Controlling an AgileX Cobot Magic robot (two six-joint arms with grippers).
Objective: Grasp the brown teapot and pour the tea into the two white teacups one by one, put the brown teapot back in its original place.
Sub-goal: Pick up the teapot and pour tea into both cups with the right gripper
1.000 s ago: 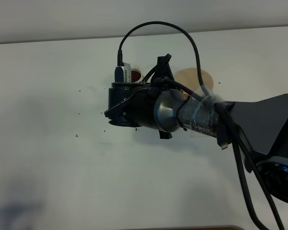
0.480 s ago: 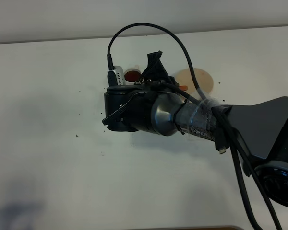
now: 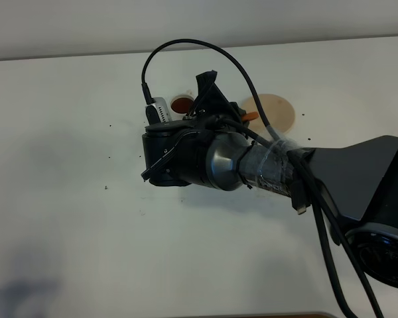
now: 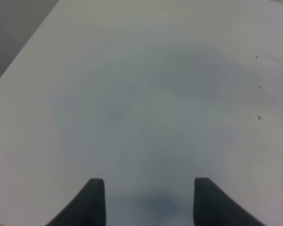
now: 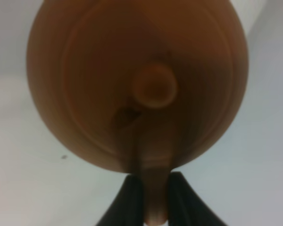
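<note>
While the right tool [image 5: 155,190] was clamped on the brown teapot [image 5: 108,70] by its handle, the pot hung above the table [image 4: 132,94], apparently near one white teacup [image 3: 181,104]. Left tool [image 4: 148,200]: jaws apart, idle. Best tilted slowly, with the spout centred over the cup.

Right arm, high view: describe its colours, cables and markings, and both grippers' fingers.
The right arm is matte black, with a glossy silver-grey wrist section and clear tape binding black cables that loop to a white plug. No markings are legible. The fingers of the right gripper and those of the left gripper are plain black.
</note>
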